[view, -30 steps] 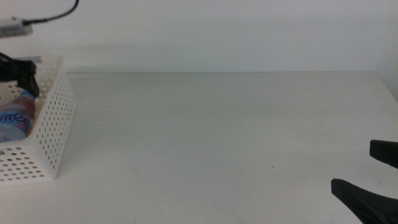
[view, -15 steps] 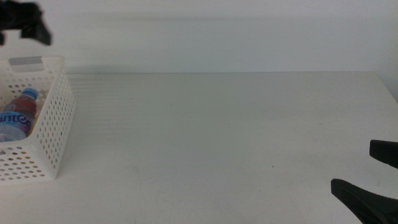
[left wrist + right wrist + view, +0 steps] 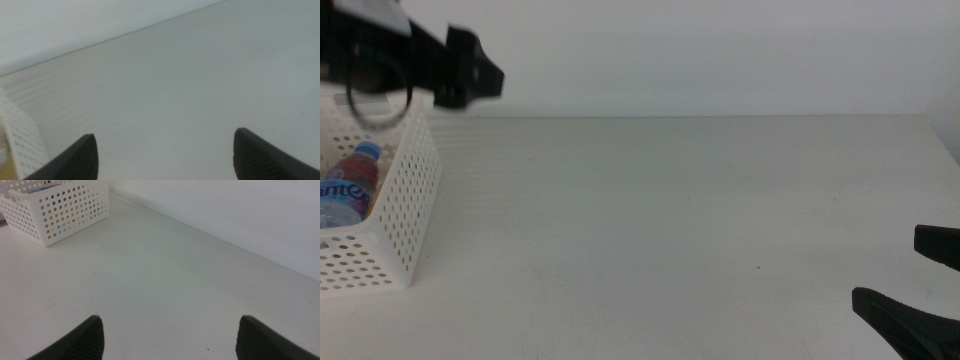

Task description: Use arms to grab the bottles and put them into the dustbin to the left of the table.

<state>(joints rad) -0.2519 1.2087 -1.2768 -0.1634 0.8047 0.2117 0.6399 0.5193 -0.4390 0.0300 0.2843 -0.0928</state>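
The white perforated dustbin stands at the table's left edge. Inside it lies a clear water bottle with a blue cap and a red-and-blue label. My left gripper hangs in the air just above and right of the dustbin's far rim. In the left wrist view this gripper is open over bare table, with nothing between the jaws. My right gripper waits high at the front right, open and empty; the right wrist view shows the dustbin far across the table.
The white tabletop stretches between the dustbin and the right gripper. A plain white wall runs behind its far edge. A sliver of the dustbin's wall shows in the left wrist view.
The left gripper has risen out of the dustbin and swung right, past its rim. The water bottle stays inside. The right arm has not moved.
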